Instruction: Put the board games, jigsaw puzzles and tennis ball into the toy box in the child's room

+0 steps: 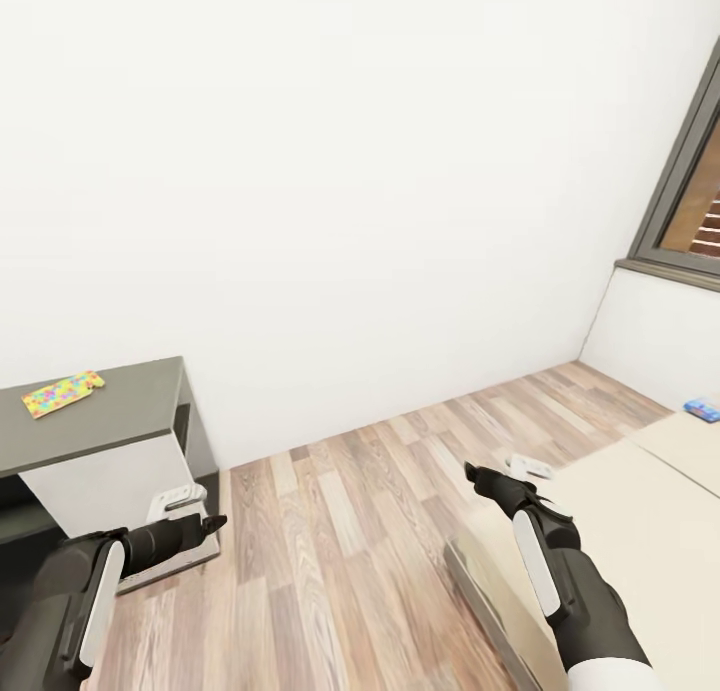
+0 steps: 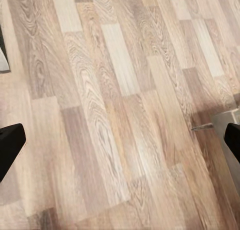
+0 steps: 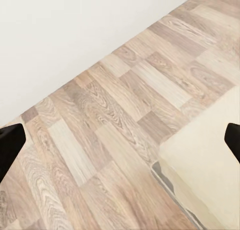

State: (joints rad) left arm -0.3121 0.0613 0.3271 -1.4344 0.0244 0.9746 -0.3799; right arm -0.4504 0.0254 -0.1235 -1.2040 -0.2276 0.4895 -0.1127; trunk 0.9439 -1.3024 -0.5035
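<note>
No legible writing on any item. Left gripper and right gripper: jaws wide, holding nothing, over the floor. Jigsaw lies on the dark cabinet. Blue game box rests on the bed, far corner.

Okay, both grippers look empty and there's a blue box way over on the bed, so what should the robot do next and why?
Probably turn and roll right, toward the cream bed. The small blue box lies at its far edge beside the window wall, seemingly beyond the right gripper. Both it and the left gripper are open over wood plank floor, holding nothing.
</note>
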